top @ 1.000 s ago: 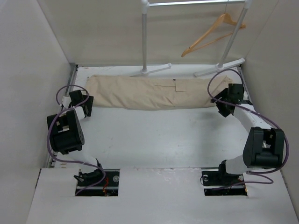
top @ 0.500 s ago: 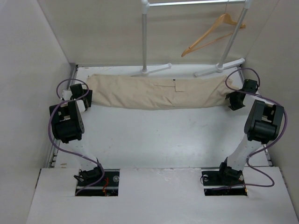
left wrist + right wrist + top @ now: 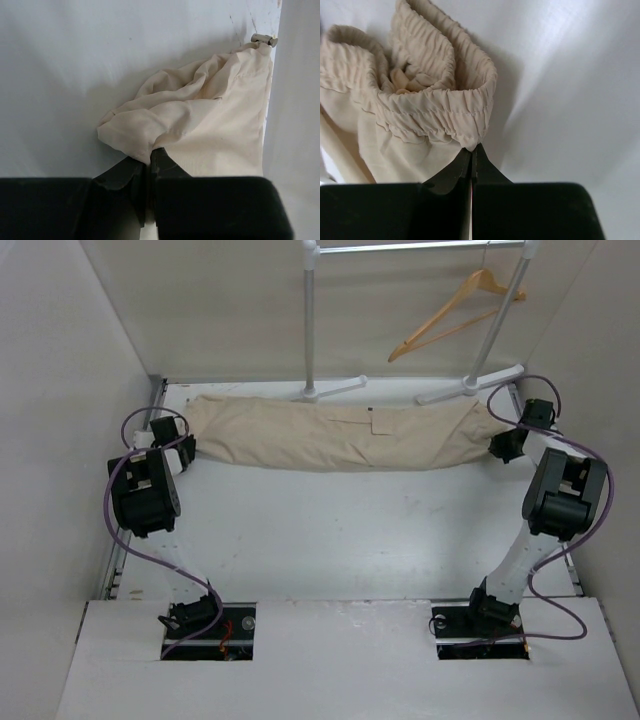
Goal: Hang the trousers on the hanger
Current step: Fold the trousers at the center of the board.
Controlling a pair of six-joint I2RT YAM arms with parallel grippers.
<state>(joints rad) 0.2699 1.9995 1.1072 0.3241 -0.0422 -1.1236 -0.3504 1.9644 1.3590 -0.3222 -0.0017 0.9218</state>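
Observation:
The beige trousers lie folded lengthwise across the far part of the table, stretched between both arms. My left gripper is shut on the cloth at their left end; in the left wrist view the black jaws pinch a bunched fold of the trousers. At the right end my right gripper is shut on the gathered waistband, and the right wrist view shows its tips closed on the elastic edge. The wooden hanger hangs from the rack's top bar at the upper right, apart from both grippers.
A white clothes rack stands behind the trousers, its feet on the table's far edge. White walls close in the table on the left, right and back. A small metal fitting sits by the wall near the left trouser end.
Both grippers have closed on the trousers' ends. The right arm swung out to the far right end, and the cloth is now pulled tighter, with its ends gripped.

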